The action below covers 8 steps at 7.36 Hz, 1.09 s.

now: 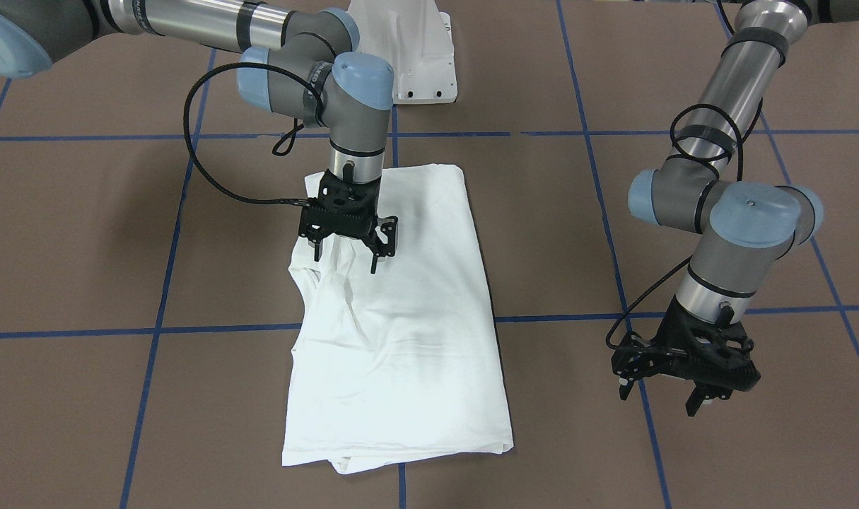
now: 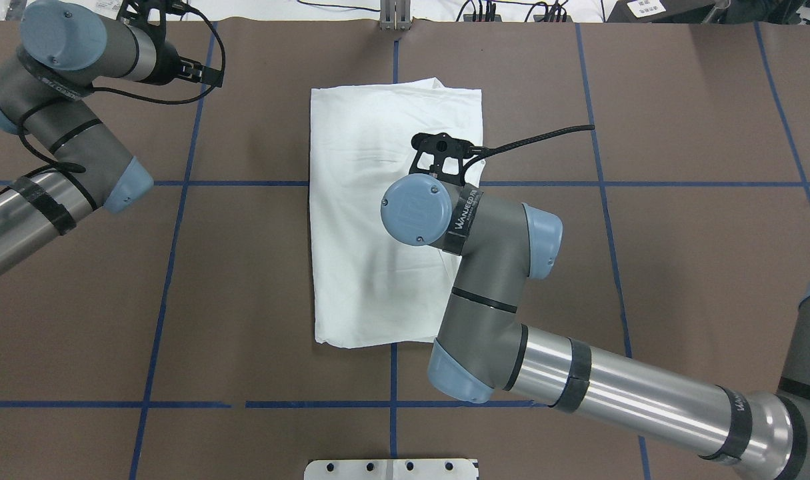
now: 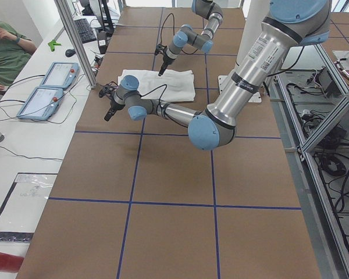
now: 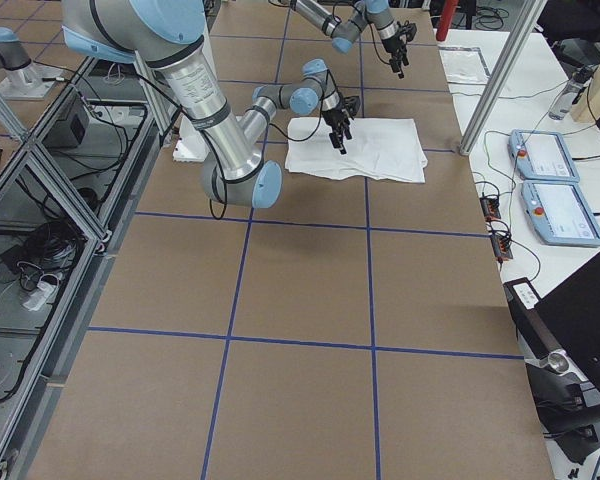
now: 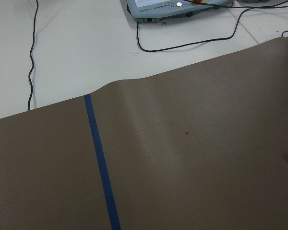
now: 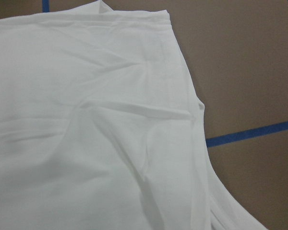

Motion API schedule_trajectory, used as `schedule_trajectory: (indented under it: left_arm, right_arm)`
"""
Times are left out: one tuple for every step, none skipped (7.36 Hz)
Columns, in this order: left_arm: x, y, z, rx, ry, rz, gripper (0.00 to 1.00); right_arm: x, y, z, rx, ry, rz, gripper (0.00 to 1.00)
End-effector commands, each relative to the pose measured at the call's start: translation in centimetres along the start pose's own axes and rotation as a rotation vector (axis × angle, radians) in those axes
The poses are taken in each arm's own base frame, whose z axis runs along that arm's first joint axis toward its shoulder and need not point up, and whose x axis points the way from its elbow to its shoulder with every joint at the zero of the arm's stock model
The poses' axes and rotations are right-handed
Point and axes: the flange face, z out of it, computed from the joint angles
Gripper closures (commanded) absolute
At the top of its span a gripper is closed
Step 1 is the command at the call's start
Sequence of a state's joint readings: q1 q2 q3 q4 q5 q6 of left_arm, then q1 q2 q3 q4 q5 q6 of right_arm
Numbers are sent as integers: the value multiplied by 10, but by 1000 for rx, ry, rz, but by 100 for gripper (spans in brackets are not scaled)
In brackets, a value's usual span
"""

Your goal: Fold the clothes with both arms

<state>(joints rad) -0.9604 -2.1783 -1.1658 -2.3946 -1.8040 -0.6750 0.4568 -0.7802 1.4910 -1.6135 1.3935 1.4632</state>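
One black band point(image 2: 463, 215), lettering blurred, wraps the right arm point(image 2: 488, 307) over the shirt point(image 2: 365, 133).

You see bright, even light from overhead in every view. The white shirt point(image 1: 401, 318) is nearly washed out, its creases faint; a soft shadow lies on it under the right arm point(image 2: 485, 267). The right wrist view is slightly soft

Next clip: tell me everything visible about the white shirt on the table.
The white shirt looks like thin cotton, folded into a long rectangle with no sleeves showing. It lies flat on the brown table across a blue tape line, wrinkled along the edge below the right gripper, which hangs open over it; whether they touch cannot be told. Faint grey marks show through the cloth.
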Motion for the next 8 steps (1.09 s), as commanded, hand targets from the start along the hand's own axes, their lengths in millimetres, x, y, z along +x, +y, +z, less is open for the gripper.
schedule_trajectory:
  left_arm:
    - [0, 0, 0, 0, 0, 0, 0]
    - [-1, 1, 1, -2, -2, -1, 0]
    - [-2, 4, 2, -6, -3, -1, 0]
    - [-2, 4, 1, -5, -2, 0, 0]
    - [-3, 5, 2, -6, -3, -1, 0]
    - [-1, 5, 2, -5, -1, -1, 0]
    - [-1, 5, 2, -5, -1, -6, 0]
    - [-1, 6, 2, -6, 0, -5, 0]
  right_arm:
    - [-3, 17, 14, -25, 100, -37, 20]
    - [-4, 30, 16, -34, 110, -53, 27]
    - [-6, 36, 15, -37, 109, -60, 34]
    - [-6, 42, 16, -40, 112, -67, 44]
    - [-3, 41, 18, -40, 134, -81, 61]
    - [-1, 41, 18, -39, 151, -104, 100]
    - [0, 40, 20, -32, 158, -108, 100]
    - [1, 36, 19, -28, 158, -102, 100]
